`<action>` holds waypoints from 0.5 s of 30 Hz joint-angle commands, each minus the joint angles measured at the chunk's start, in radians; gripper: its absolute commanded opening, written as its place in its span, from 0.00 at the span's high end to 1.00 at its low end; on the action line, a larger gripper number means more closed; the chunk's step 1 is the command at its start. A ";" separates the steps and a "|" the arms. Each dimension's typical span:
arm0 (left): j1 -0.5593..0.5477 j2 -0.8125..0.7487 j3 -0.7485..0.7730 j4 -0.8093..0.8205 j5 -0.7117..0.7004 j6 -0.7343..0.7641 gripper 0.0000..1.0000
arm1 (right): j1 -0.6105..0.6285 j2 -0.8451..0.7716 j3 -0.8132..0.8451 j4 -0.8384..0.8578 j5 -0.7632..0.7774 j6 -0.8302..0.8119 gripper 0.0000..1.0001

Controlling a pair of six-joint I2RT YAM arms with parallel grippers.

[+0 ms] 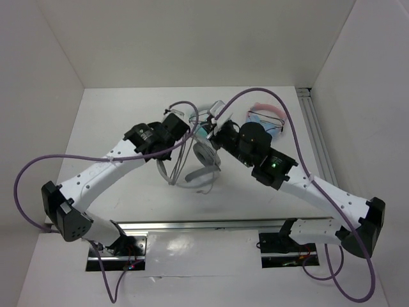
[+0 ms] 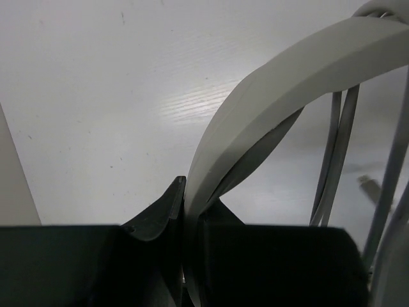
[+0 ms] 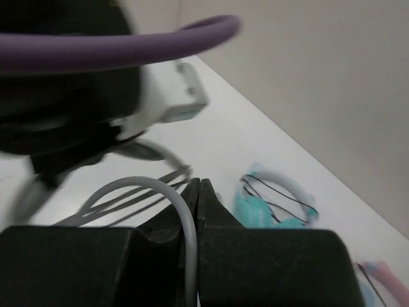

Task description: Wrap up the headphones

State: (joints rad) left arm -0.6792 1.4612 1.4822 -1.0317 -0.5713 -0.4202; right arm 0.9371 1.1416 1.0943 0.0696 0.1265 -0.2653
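Note:
The headphones are large and light grey and are held up off the table between my two arms. My left gripper is shut on their wide headband, which rises from between the jaws; its fingertips press the band. Several strands of the thin grey cable hang to the right of the band. My right gripper is shut on the grey cable, which arcs left out of its closed jaws. Both grippers are close together above the headphones.
A smaller teal pair lies just beyond my right gripper, also in the top view. A pink-banded pair lies at the back right. The white walls enclose the table. Purple arm cables loop overhead.

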 commanded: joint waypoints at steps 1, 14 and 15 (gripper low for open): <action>-0.124 -0.067 0.030 -0.039 -0.080 -0.035 1.00 | -0.061 0.018 0.104 -0.059 0.081 -0.092 1.00; -0.418 -0.113 0.135 -0.334 -0.142 -0.167 1.00 | -0.394 0.072 0.114 -0.022 -0.049 -0.045 0.93; -0.430 -0.136 0.135 -0.334 -0.121 -0.155 1.00 | -0.429 0.087 0.115 -0.013 -0.111 -0.045 0.90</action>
State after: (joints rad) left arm -1.0744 1.3842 1.5982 -1.1835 -0.7288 -0.5873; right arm 0.6109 1.2057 1.1545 -0.0525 0.0433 -0.3450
